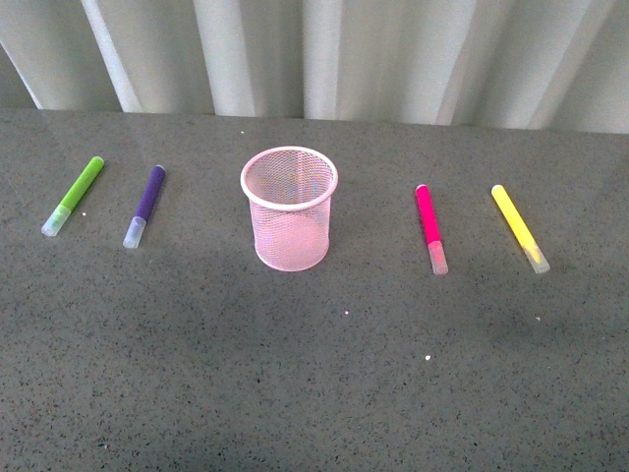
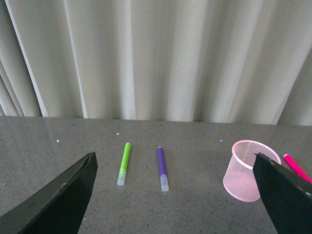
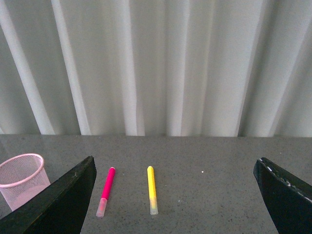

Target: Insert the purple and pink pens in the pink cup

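Observation:
The pink cup (image 1: 289, 208) stands upright in the middle of the grey table and looks empty. Left of it lies the purple pen (image 1: 144, 205), clear cap toward me. The pink pen (image 1: 430, 228) lies right of the cup, cap toward me too. Neither arm shows in the front view. My left gripper (image 2: 175, 195) is open, held back from the purple pen (image 2: 162, 167), with the cup (image 2: 247, 170) beside one black finger. My right gripper (image 3: 175, 195) is open and empty, back from the pink pen (image 3: 106, 191), with the cup (image 3: 20, 179) at the frame's edge.
A lime green marker (image 1: 74, 196) lies at the far left, beside the purple pen. A yellow marker (image 1: 519, 227) lies at the far right, beside the pink pen. A white curtain (image 1: 324, 54) hangs along the table's far edge.

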{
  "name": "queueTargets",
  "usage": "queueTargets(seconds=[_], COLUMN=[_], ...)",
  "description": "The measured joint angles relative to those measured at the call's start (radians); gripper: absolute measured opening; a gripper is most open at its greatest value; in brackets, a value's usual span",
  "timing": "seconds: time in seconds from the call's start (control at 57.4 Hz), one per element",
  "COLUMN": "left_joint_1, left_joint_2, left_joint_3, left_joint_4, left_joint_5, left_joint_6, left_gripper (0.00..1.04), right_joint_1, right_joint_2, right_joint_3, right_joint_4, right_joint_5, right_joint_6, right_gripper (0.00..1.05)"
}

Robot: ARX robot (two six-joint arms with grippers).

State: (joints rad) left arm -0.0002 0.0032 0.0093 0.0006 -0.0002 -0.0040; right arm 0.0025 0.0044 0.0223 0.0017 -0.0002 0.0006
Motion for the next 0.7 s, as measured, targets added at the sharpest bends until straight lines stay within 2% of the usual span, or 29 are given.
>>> queueTargets(seconds=[0.697], left_joint_1=[0.0], left_joint_2=[0.0], left_joint_3=[0.0], left_joint_4=[0.0], left_joint_5=[0.0], left_joint_6=[0.0], left_gripper=[0.98], right_joint_1=[0.0], right_joint_2=[0.0], right_joint_3=[0.0], right_joint_4=[0.0], right_joint_5=[0.0], right_joint_6=[0.0], right_gripper=[0.98])
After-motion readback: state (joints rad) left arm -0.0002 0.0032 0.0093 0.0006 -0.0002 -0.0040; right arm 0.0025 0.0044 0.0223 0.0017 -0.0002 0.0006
